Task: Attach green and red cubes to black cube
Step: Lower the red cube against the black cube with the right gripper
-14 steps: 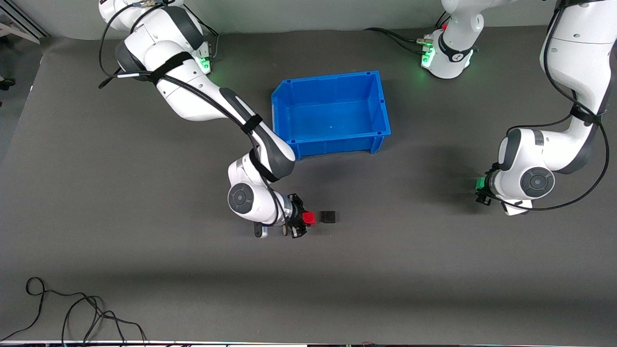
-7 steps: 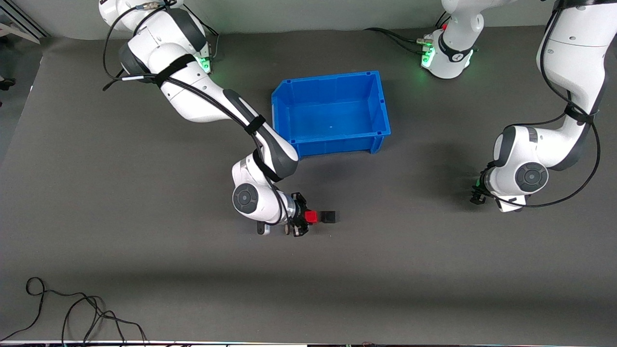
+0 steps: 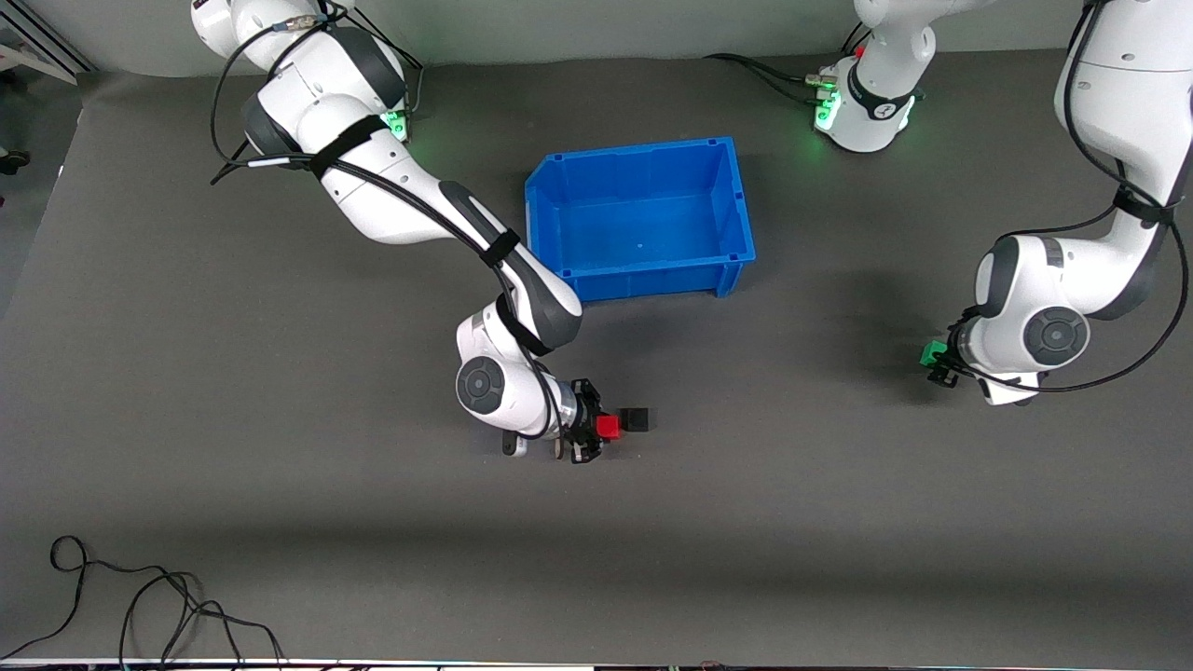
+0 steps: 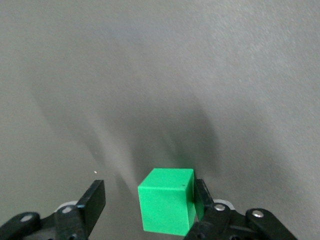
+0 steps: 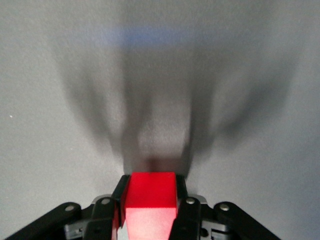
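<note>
On my front feed the grey mat [image 3: 280, 540] fills nearly the whole frame. The blue bin [image 3: 641, 220] sits in the upper centre of that frame, between the two bases.

The right arm [image 3: 410, 200] runs down from the upper left of the frame to just below centre. Its right gripper [image 3: 596, 429] is low at the mat, and I see its fingers [image 5: 116, 200] pressed against both flanks of the red cube [image 3: 609, 427], so it has that cube clamped. The cube's other end meets the black cube [image 3: 637, 419], which rests on the mat just below the frame's centre, nearer to the front camera than the bin.

The left arm [image 3: 1109, 140] hangs down the frame's right edge. The left gripper [image 3: 939, 362] is at middle right, over bare mat toward the left arm's end of the table. On the left wrist feed I see its fingers [image 4: 95, 200] spread wide: the green cube [image 4: 166, 207] lies against one finger with a clear gap to the other. I cannot tell whether that cube rests on the mat.

A loose black cable [image 3: 140, 606] curls in the frame's lower left corner.
</note>
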`<action>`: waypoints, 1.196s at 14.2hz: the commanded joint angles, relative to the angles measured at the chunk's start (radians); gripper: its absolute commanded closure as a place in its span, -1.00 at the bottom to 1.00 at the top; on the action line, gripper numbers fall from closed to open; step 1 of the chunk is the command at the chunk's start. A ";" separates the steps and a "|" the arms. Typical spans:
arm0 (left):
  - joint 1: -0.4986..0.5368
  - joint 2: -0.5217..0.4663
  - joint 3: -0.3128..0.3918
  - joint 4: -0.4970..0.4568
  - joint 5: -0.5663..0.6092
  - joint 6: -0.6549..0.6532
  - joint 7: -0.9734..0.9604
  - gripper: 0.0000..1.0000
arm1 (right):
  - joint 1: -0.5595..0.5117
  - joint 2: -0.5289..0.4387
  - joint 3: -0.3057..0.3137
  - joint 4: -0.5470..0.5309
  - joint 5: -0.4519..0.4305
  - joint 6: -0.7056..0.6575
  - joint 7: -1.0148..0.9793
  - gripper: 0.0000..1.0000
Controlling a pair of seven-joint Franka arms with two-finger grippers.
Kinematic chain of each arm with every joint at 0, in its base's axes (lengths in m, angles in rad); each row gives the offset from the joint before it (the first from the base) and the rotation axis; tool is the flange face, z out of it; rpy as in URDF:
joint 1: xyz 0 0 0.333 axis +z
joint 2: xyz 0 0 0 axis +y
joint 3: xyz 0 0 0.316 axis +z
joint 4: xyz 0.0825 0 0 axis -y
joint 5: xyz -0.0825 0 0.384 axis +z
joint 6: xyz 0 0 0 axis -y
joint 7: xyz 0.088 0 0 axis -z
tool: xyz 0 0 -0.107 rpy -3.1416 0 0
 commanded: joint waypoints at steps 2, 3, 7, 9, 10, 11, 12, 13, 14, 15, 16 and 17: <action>0.001 -0.035 -0.003 -0.035 -0.012 0.006 0.017 -0.60 | 0.031 0.038 -0.003 0.057 0.019 0.004 0.039 0.78; 0.001 -0.032 -0.003 -0.035 -0.012 0.009 0.017 -0.60 | 0.035 0.038 -0.003 0.058 0.019 0.002 0.049 0.78; 0.001 -0.024 -0.003 -0.035 -0.012 0.022 0.016 -0.16 | 0.040 0.039 -0.003 0.064 0.019 0.004 0.049 0.77; 0.004 -0.018 -0.002 -0.035 -0.012 0.029 0.016 1.00 | 0.040 0.045 -0.003 0.083 0.019 0.004 0.052 0.77; 0.011 -0.014 -0.003 -0.035 -0.012 0.039 0.016 1.00 | 0.040 0.046 0.006 0.084 0.019 0.004 0.053 0.77; 0.014 -0.012 -0.003 -0.034 -0.012 0.046 0.016 1.00 | 0.040 0.046 0.012 0.094 0.019 0.002 0.053 0.77; 0.014 -0.015 -0.003 -0.031 -0.012 0.043 0.016 1.00 | 0.040 0.046 0.014 0.100 0.019 0.002 0.053 0.77; 0.014 -0.024 -0.003 -0.022 -0.012 0.028 0.011 1.00 | 0.040 0.046 0.014 0.101 0.019 0.002 0.053 0.77; 0.013 -0.030 -0.005 -0.003 -0.019 0.020 0.003 1.00 | 0.040 0.046 0.014 0.103 0.019 0.002 0.056 0.77; 0.010 -0.029 -0.009 0.027 -0.039 -0.003 -0.013 1.00 | 0.040 0.046 0.014 0.104 0.019 0.002 0.057 0.77; -0.004 -0.021 -0.009 0.067 -0.082 -0.021 -0.038 1.00 | 0.040 0.046 0.014 0.104 0.019 0.002 0.057 0.77; -0.013 -0.017 -0.009 0.107 -0.128 -0.033 -0.055 1.00 | 0.040 0.046 0.017 0.107 0.019 0.002 0.059 0.77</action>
